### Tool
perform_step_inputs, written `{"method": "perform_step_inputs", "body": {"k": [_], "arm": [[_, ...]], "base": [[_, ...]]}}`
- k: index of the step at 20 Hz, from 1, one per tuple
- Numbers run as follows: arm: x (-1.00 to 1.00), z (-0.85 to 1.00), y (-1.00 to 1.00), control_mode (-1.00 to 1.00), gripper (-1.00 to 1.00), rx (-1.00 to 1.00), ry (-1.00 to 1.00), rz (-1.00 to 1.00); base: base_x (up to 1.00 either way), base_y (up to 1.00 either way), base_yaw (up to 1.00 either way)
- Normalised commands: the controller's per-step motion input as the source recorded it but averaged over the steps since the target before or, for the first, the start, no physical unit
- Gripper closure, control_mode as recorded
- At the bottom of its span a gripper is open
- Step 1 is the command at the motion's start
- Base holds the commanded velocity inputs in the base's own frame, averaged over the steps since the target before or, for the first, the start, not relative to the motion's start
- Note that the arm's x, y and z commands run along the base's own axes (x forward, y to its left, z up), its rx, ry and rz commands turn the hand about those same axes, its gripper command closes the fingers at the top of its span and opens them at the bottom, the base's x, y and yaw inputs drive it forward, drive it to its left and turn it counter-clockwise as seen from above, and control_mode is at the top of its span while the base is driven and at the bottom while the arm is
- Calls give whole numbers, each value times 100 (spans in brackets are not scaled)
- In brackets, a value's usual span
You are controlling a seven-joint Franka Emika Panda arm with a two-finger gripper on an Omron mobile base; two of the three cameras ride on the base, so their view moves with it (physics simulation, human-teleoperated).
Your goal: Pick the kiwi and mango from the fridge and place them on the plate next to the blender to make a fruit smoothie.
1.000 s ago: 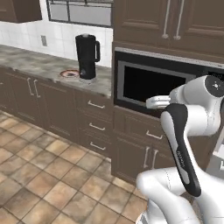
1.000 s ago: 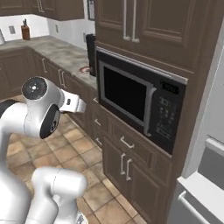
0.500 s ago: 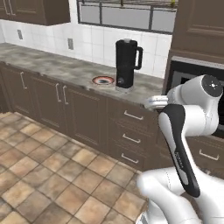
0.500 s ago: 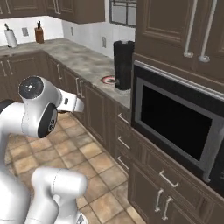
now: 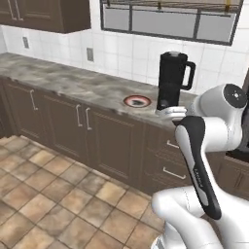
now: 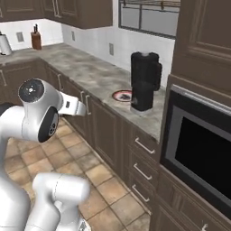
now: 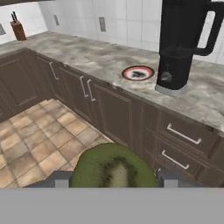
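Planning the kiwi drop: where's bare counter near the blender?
Free: the long counter stretch left of the plate, toward the knife block. Crowded: plate beside the blender, narrow gap. The plate itself is bare.

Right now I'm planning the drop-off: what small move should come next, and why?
Probably carry the kiwi, held between the fingers, forward toward the plate. The plate lies bare on the counter beside the blender, and the hand sits above counter height, out over the floor.
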Motion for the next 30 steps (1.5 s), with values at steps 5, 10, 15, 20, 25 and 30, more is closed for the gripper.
{"method": "perform_step_inputs", "body": {"k": [5,10,15,20,25,30], "arm": [[0,0,0,100,100,0,0,0],[0,0,0,100,100,0,0,0],[0,0,0,100,100,0,0,0],[0,0,0,100,100,0,0,0],[0,0,0,100,100,0,0,0],[20,-2,6,-100,100,-2,3,-1]], "base": [[100,56,-24],[100,58,-37],[88,44,-54],[57,23,-66],[39,9,-70],[41,18,-16]]}}
